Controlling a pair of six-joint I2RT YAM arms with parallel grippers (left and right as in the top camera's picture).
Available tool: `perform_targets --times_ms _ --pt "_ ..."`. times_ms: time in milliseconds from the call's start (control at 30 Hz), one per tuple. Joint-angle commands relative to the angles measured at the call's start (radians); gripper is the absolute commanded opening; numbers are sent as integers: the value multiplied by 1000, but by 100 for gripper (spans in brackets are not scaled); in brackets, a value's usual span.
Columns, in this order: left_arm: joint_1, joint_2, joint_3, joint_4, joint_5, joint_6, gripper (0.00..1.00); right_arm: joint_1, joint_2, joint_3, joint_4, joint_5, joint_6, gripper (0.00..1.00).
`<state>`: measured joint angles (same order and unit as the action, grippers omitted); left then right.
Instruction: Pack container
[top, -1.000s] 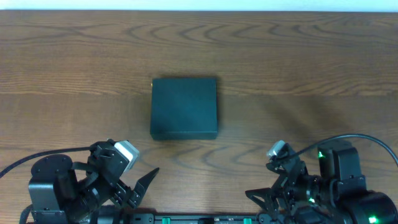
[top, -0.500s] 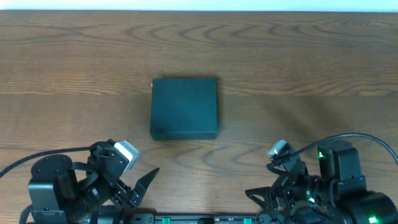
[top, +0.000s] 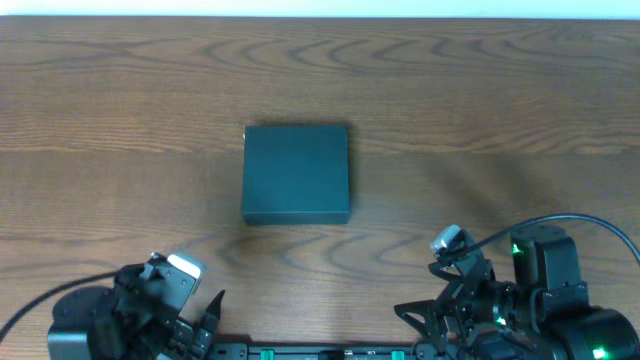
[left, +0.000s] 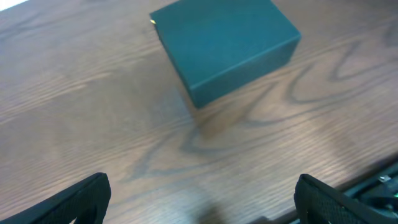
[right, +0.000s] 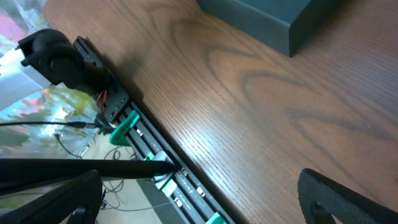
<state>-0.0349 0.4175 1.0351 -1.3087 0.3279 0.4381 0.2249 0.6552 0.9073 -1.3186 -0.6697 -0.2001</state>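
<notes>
Sitting closed on the table (top: 500, 90), the container (top: 296, 172) hides its contents.

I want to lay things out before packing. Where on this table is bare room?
Bare table flanks the container on both sides and runs behind it along the far edge. The near edge is crowded: the left gripper and right gripper, both open, fill its corners; only the middle is free.

Dark teal container (top: 296, 173), brown wood-grain table (top: 500, 110)
</notes>
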Motion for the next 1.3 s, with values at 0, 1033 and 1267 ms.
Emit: perform_targets --times_ms 0,1033,1267 --pt "4 -33 -10 26 -50 14 95 10 -3 -5 2 -7 9 99" --pt "93 -414 -916 902 -304 -523 95 10 -3 -5 2 -8 9 99" --pt "93 -414 -916 902 -309 -521 95 10 -3 -5 2 -8 9 99"
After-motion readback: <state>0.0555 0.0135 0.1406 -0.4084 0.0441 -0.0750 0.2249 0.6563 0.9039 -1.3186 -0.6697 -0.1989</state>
